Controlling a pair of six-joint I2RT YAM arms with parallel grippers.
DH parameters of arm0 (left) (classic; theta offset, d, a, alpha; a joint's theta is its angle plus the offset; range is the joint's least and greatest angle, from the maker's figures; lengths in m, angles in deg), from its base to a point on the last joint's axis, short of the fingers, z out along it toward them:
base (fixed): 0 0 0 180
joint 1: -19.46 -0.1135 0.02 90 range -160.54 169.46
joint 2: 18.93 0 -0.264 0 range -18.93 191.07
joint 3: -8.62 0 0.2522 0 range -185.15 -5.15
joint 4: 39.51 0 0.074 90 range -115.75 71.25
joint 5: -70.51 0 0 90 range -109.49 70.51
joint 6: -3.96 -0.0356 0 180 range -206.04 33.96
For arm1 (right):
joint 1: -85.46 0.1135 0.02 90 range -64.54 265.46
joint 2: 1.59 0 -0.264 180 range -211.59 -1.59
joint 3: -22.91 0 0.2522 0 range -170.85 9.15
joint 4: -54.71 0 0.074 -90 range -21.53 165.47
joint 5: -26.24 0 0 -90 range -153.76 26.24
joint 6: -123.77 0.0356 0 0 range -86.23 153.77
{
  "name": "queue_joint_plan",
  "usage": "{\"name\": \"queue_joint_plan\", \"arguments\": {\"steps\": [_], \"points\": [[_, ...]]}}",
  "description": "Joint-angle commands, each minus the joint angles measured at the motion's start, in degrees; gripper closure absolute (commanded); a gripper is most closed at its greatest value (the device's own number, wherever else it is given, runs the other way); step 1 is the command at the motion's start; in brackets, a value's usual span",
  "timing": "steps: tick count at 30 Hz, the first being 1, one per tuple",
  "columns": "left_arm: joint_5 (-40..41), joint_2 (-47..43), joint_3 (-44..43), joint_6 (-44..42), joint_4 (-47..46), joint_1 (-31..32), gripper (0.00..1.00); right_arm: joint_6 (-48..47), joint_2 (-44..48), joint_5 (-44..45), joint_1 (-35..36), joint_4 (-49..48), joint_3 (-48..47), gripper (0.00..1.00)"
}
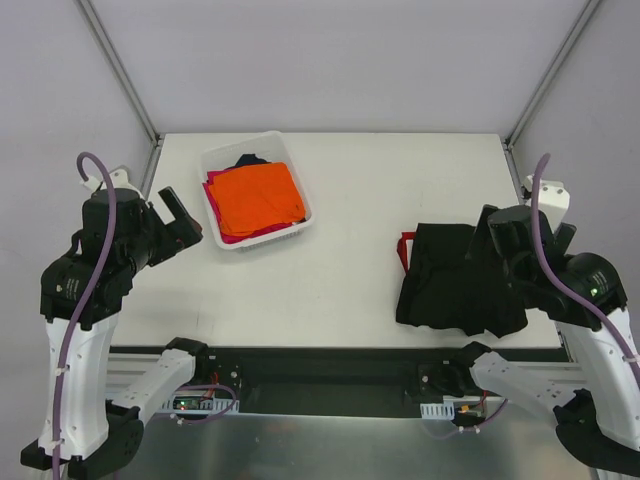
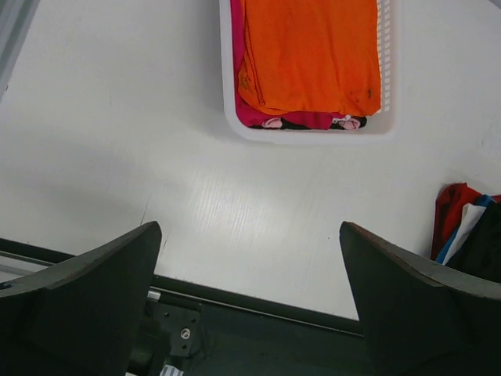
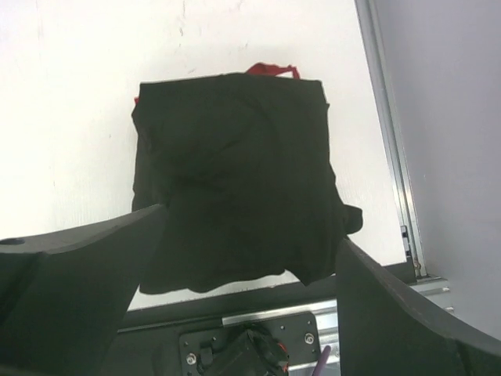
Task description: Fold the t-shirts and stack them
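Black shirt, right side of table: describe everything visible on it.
The black cloth t-shirt lies roughly folded into a rumpled, squarish block on the white table, right side, its hem close to the near edge. Matte, soft, wrinkled; red trim peeks out at its left edge. The right gripper hangs open above it, gripping nothing.

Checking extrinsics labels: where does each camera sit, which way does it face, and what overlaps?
Top external: above and behind the robot, looking down on the table; left arm and right arm show, bases at bottom.
Left wrist: on the left arm, looking down at the basket holding the orange t-shirt; open left gripper frames it.
Right wrist: on the right arm, looking down at the black t-shirt; open right gripper frames it.
Shared: both wrist views catch the black t-shirt's red trim.
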Motion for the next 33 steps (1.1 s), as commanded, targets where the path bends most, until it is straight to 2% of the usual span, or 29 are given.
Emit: {"name": "queue_joint_plan", "arguments": {"steps": [1,8,11,16,20,25,27,30,33], "points": [[-3.2,0.2,0.0,-1.4,-1.7,-0.1,0.01,-3.8,-3.0,-3.7,0.2,13.3,-2.8,0.04],[-7.0,-1.2,4.8,2.6,-2.1,-0.1,0.01,-8.7,-6.0,-8.4,0.2,6.1,-5.5,0.04],[-13.3,2.1,8.6,2.5,-1.3,-0.1,0.01,-9.0,-9.3,-10.3,0.2,5.3,-6.4,0.04],[-13.5,13.4,7.1,4.7,9.0,-0.1,0.01,-7.5,-13.5,-6.9,0.2,6.1,-6.7,0.04],[-5.1,16.6,3.3,5.1,13.5,-0.1,0.01,-11.2,-18.5,-3.8,0.3,8.1,-6.7,0.04],[8.1,17.3,-3.8,11.1,17.8,-0.2,0.01,-5.6,-31.0,11.7,0.2,17.6,-8.7,0.04],[13.0,17.2,-4.3,13.5,17.9,-0.2,0.01,-5.5,-34.3,15.0,0.2,17.8,-9.7,0.04],[19.6,16.0,-4.0,18.6,17.9,-0.4,0.01,-2.6,-40.0,14.9,0.5,18.0,-12.4,0.04],[22.6,12.2,0.6,28.0,17.9,-2.3,0.01,0.4,-43.4,18.4,0.6,17.9,-15.7,0.04]]}}
